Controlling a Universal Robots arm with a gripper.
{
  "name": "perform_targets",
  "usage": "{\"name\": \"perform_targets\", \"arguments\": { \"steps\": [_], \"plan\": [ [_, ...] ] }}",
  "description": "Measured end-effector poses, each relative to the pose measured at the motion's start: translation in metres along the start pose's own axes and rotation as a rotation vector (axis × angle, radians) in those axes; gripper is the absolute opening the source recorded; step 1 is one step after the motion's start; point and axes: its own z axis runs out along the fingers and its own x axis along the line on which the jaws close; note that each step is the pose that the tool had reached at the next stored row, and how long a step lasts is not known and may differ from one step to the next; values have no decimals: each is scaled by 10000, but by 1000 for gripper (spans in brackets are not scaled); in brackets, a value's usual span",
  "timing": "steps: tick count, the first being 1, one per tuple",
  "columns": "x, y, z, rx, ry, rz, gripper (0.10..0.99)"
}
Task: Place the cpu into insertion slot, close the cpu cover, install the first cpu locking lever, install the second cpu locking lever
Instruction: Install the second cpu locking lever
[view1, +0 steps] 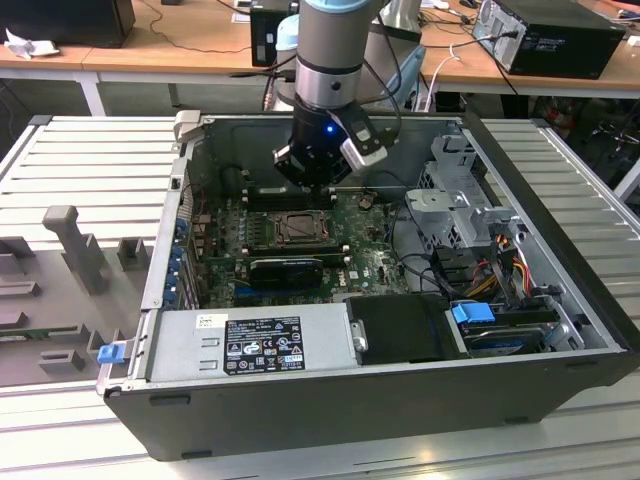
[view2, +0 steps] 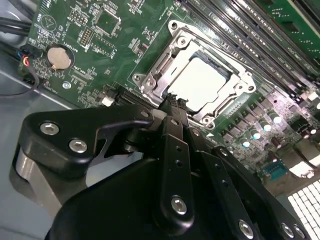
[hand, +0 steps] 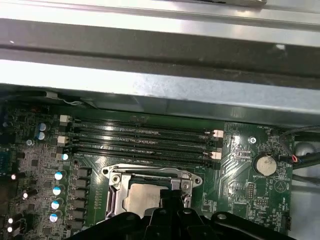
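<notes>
I have the black pincer (view2: 172, 102) hovering just above the square silver-edged insertion slot (view1: 299, 229), its fingers together and holding nothing. The dull silver-grey square cpu (view2: 200, 82) lies in that slot, with the thin silvery metal cpu cover (view2: 155, 65) framing it.

Behind the arm runs a wooden desk (view1: 200, 45) strewn with cables and black boxes (view1: 560, 35); ribbed grey metal tabletop (view1: 90, 160) spreads either side below.
</notes>
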Motion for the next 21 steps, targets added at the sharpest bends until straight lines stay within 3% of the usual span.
{"name": "perform_targets", "arguments": {
  "steps": [3,14,18,21],
  "plan": [
    [1,5,-90,0,0,8,106],
    [3,15,-260,0,-3,52,106],
    [4,23,-395,-1,-6,81,106],
    [6,12,-409,-1,-5,88,106]
  ]
}}
